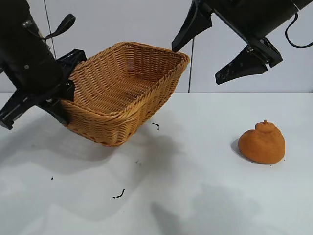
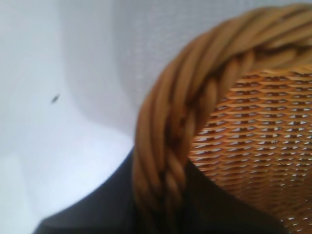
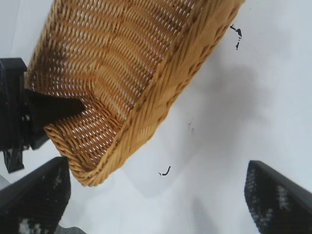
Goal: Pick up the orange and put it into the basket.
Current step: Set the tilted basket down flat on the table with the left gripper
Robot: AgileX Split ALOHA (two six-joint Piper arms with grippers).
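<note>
A: Any labels?
B: No writing shows. White counter (image 1: 195, 196), pale wall.
A: End effectors?
B: Left end effector (image 1: 61, 95) clamps the tilted wicker basket (image 1: 122, 88); right end effector (image 1: 215, 49) spread wide, high above the orange (image 1: 262, 143) on the counter.

A: Where is the left gripper (image 1: 63, 93), and how does it stand?
B: At the scene's left, raised off the table, its arm sloping down from the upper left corner. Its fingers are closed on the left rim of the basket (image 1: 122, 88), one finger (image 3: 53, 108) reaching inside the wall.

A: And the right gripper (image 1: 215, 54)?
B: High at the upper right, clear of the table, its two dark fingers spread wide apart and pointing down-left, holding nothing.
</note>
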